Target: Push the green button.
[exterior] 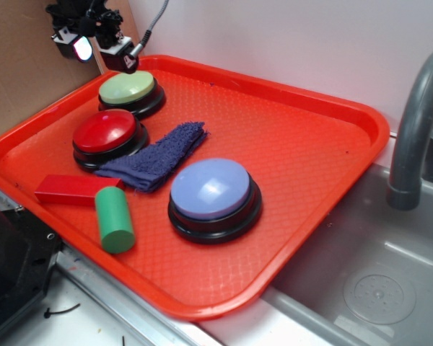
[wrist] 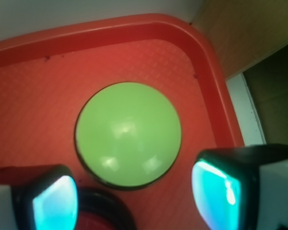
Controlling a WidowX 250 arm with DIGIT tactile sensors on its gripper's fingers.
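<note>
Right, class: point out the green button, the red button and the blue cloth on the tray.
green button (wrist: pixel 128 132): wrist view, middle of its pale dome.
red button (exterior: pixel 105 131): exterior view, top of its red dome.
blue cloth (exterior: pixel 159 156): exterior view, centre of the folded towel.

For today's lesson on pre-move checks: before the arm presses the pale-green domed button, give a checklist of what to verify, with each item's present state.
1. Target picked: the round pale-green domed button on its black base, not the dark green cylinder block: ok.
2. Gripper above the target: wrist view shows the dome between the fingers: ok.
3. Dome top unobstructed: ok.
4. Red domed button close beside the target; could be clipped: cannot tell.
5. Blue terry cloth away from the target: ok.
6. Contact made: exterior view shows the gripper above it, apart: not ok.
</note>
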